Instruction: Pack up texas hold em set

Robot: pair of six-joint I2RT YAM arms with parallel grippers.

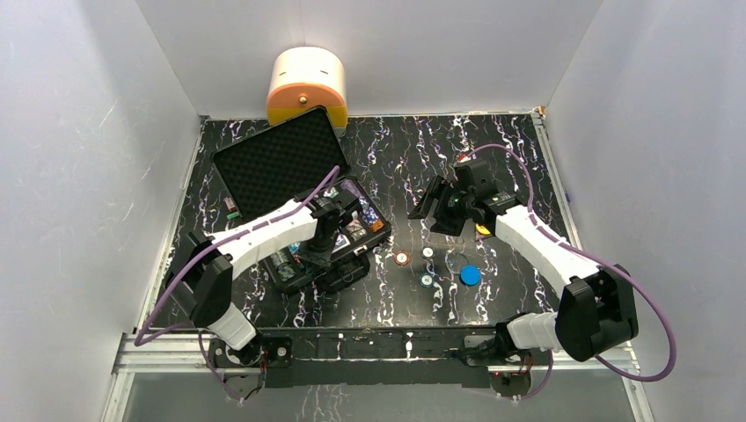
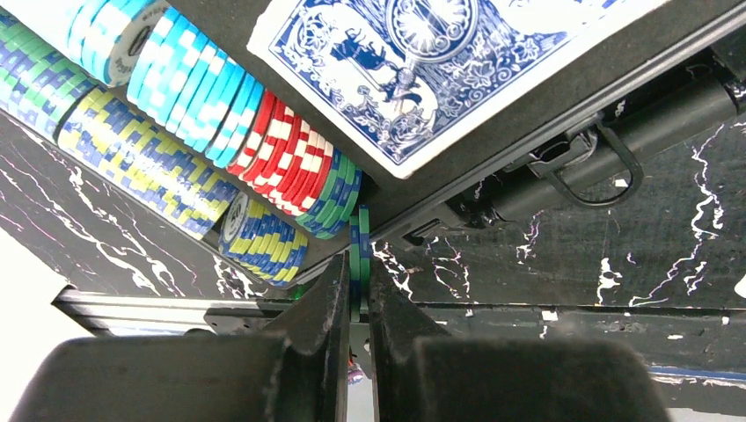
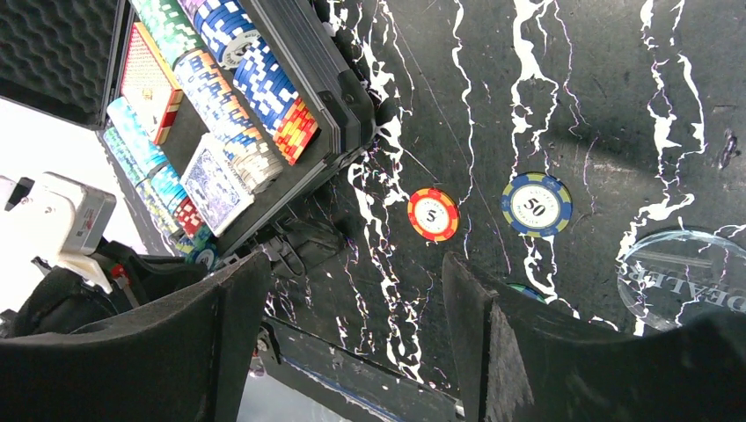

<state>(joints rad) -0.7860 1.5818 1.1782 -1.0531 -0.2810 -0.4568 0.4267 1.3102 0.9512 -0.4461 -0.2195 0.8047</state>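
Observation:
The texas hold em set's black briefcase [image 1: 369, 251] lies open left of centre, its foam lid [image 1: 277, 163] tilted back. Rows of coloured chips [image 2: 176, 132] and a blue card deck [image 2: 413, 61] fill it; a red deck [image 3: 149, 79] shows too. My left gripper [image 1: 317, 255] hangs over the case's near edge, shut on a thin stack of green-and-blue chips [image 2: 358, 230]. My right gripper [image 3: 352, 264] stands open above the table, holding nothing. Beyond it lie a red "5" chip [image 3: 433, 214] and a blue "50" chip [image 3: 536, 204].
A clear dealer button [image 3: 682, 272], a blue disc [image 1: 470, 275], a green chip [image 1: 427, 280] and a yellow disc [image 1: 483, 230] half under the right arm lie on the marbled table. A cream-and-orange container [image 1: 307, 83] stands at the back wall.

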